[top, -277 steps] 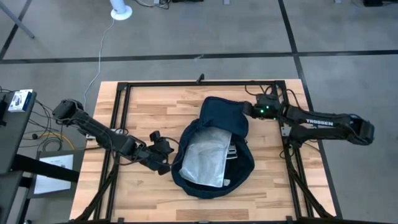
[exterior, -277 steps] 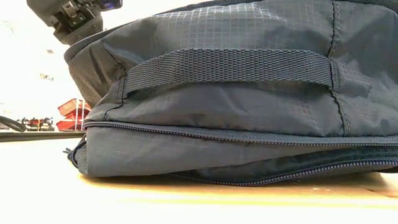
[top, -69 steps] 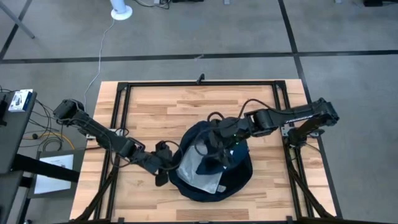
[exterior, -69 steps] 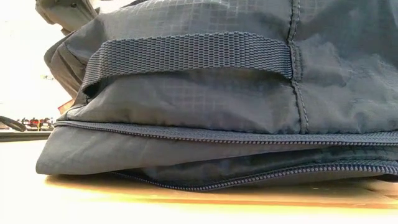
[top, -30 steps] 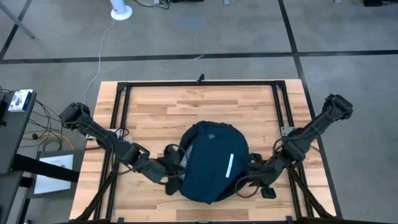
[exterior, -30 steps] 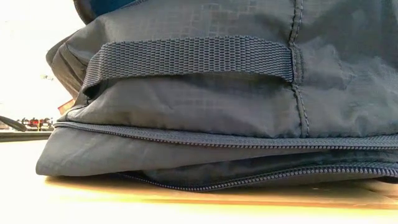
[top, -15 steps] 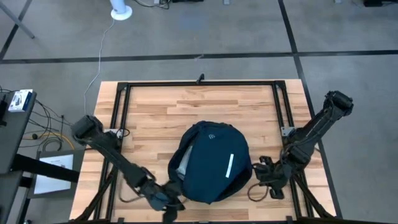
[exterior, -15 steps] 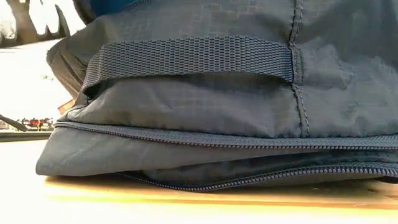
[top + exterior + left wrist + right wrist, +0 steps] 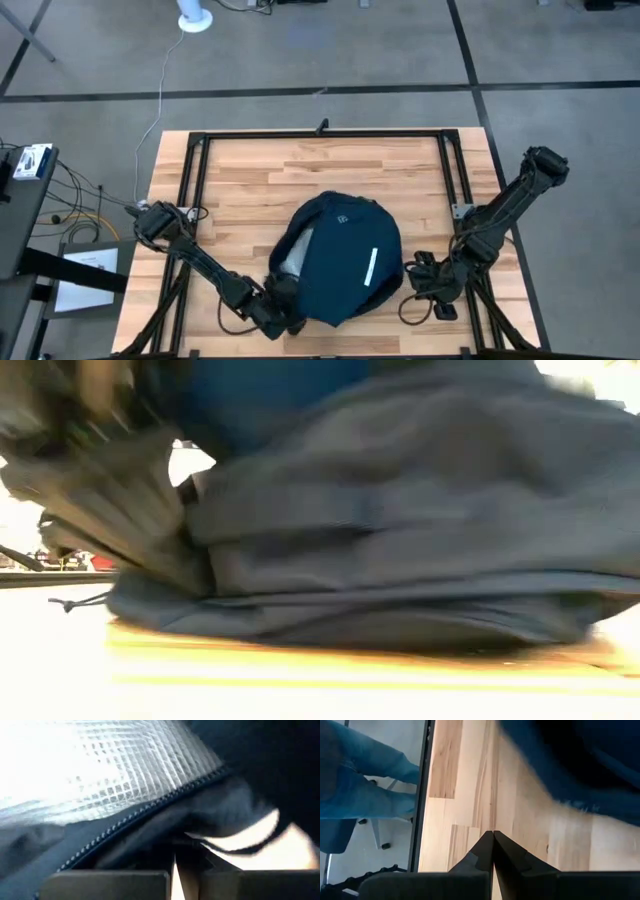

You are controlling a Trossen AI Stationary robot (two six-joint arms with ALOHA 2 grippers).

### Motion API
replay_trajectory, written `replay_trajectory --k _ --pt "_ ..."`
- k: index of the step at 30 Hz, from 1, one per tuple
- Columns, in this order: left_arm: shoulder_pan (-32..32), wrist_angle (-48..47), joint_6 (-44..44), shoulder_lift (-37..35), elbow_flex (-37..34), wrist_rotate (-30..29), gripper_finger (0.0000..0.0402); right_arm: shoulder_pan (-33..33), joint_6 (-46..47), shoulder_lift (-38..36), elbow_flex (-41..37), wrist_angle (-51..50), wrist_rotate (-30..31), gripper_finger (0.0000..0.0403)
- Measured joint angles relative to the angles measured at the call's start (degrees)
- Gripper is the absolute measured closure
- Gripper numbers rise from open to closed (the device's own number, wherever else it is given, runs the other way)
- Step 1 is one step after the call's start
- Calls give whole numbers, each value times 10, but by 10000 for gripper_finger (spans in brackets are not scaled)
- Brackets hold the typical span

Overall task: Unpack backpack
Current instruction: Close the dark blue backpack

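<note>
— Two tools, both pinched tight? Where's the backpack (image 9: 340,260)?

— Yes. It lies on the counter (image 9: 250,170) between them. Left tool (image 9: 283,312) is clamped on its near hem, mesh pouch (image 9: 100,765) just ahead. Right tool (image 9: 428,278) is empty, just beside it.

— Risk?

— Probably that a one-sided pull drags the whole bag, or the thin fabric slips free.

backpack (image 9: 340,262) flap now closed (pouch mostly covered) | left gripper (image 9: 283,318) moved to its near-left corner
</note>
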Motion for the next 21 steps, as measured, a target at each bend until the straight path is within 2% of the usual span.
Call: replay_trajectory --k 3,5,7,10,13,18,21 --pt "32 -137 -32 -5 0 -44 402 5 2 0 0 3 1 403" --pt "57 -219 -37 -15 -1 -34 402 6 9 0 0 2 8 403" --pt "75 -259 -16 -36 -1 -16 402 6 18 0 0 2 26 403" --pt "89 -281 45 -79 -1 19 402 6 36 0 0 -3 65 403" --pt "93 -292 66 -132 -1 48 402 6 69 0 0 -21 99 403" --pt "83 -270 75 -228 -1 100 402 6 196 0 0 -112 120 403" --pt "78 -240 110 -266 -1 98 402 5 267 0 0 -173 126 403"
